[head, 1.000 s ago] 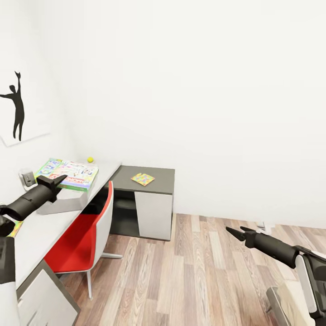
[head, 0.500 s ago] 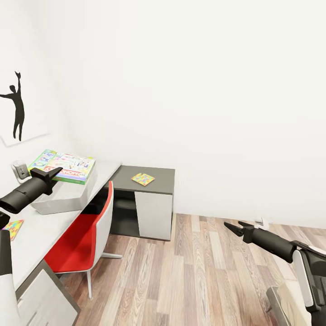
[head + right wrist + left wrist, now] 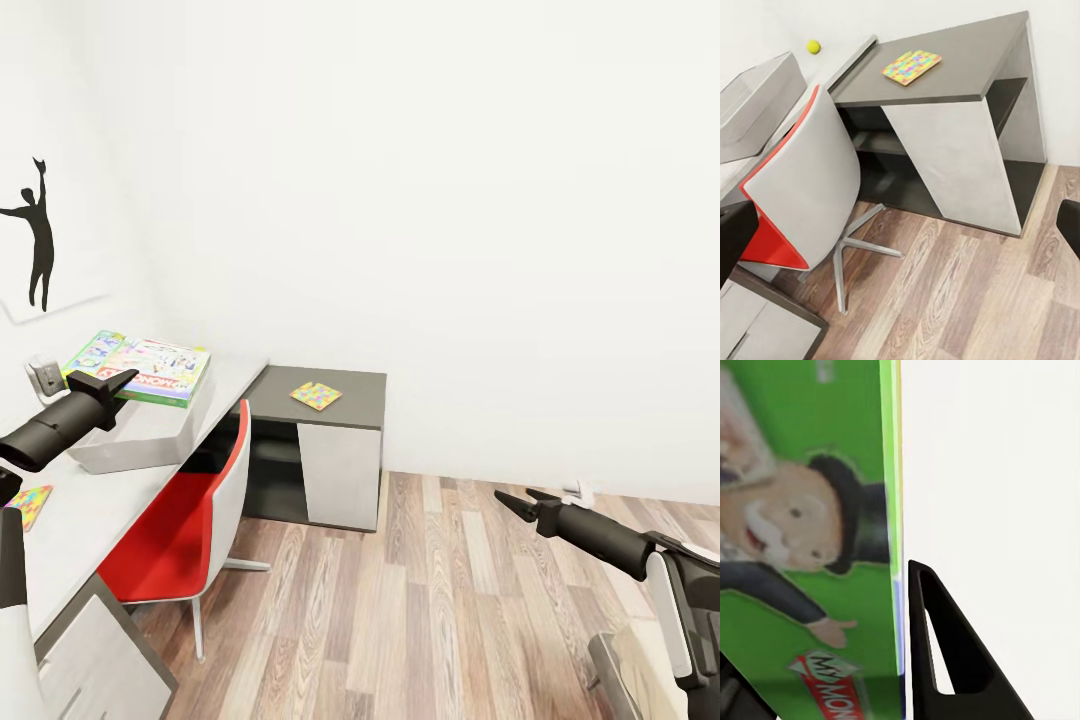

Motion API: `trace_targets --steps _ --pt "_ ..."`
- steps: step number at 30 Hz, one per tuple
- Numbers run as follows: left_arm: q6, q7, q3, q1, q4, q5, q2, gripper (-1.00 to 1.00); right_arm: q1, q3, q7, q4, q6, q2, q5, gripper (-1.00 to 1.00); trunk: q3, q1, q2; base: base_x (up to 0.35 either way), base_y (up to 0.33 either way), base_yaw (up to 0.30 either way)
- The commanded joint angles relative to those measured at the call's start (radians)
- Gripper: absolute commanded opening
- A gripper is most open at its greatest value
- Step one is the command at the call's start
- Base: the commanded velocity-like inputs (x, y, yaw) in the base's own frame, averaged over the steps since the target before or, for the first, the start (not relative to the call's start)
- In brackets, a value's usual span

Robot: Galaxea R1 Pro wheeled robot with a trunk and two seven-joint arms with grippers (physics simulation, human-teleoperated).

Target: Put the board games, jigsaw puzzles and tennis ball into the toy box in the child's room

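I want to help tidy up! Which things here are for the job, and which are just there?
For the job: board games, toy box, jigsaw puzzle on the dark desk part, second jigsaw puzzle near the left arm, tennis ball, table.

Just there: red chair, wall picture of an athlete.

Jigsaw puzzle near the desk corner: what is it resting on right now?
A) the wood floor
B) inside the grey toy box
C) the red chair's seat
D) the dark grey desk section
D: the jigsaw puzzle lies flat on the dark grey desk section, above the white cabinet front, apart from the toy box.
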State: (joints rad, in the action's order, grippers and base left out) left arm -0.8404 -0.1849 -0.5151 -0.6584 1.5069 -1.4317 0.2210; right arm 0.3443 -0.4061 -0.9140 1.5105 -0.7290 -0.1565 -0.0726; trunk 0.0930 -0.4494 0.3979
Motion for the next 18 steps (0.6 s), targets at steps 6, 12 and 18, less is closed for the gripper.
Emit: trace_targets --steps 6,12,18 --pt "-0.004 -0.010 -0.001 -0.001 0.001 -0.011 0.000 -1.00 0.001 -0.001 0.000 0.000 -0.009 0.000 -0.007 1.00 0.002 -0.001 0.002 0.000 0.000 0.000" --pt "-0.001 -0.007 -0.005 0.004 0.001 -0.022 0.002 -1.00 0.008 -0.020 0.003 0.009 -0.023 0.004 -0.009 1.00 0.002 -0.001 0.002 0.000 0.000 0.000" --pt "0.010 -0.007 -0.010 0.014 -0.034 -0.032 0.005 -1.00 0.014 -0.035 0.004 0.015 -0.039 0.006 -0.010 1.00 0.002 -0.001 0.002 0.000 0.000 0.000"
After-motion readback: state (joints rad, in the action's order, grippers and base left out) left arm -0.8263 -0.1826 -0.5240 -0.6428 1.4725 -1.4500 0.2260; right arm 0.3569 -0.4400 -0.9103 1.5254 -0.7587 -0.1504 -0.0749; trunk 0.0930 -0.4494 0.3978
